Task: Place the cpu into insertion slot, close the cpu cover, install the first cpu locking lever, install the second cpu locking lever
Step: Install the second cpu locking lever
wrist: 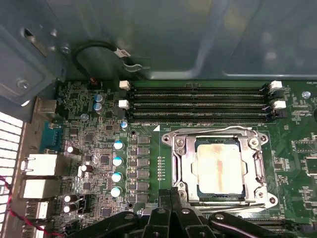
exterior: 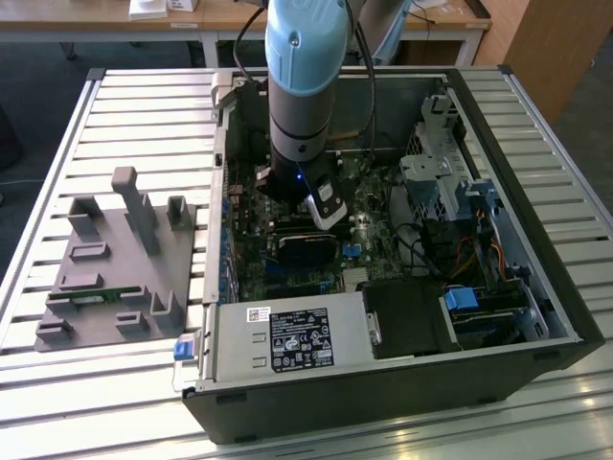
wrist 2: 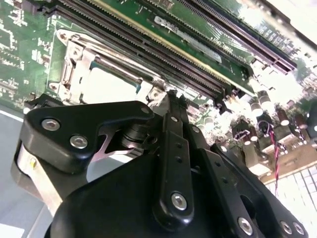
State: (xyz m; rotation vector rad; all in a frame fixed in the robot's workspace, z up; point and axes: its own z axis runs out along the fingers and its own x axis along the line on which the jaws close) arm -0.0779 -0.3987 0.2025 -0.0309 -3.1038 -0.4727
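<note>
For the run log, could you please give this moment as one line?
cpu seated in insertion slot | cpu cover down | gripper at slot edge

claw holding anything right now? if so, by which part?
Cannot tell. The claw sits at the insertion slot's edge; the cpu already lies in the slot under the cpu cover.

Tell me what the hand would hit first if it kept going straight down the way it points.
Probably the near edge of the cpu cover around the cpu in its socket. The hand points down at the motherboard beside that edge. Depth is unclear, so it might meet bare board first.
</note>
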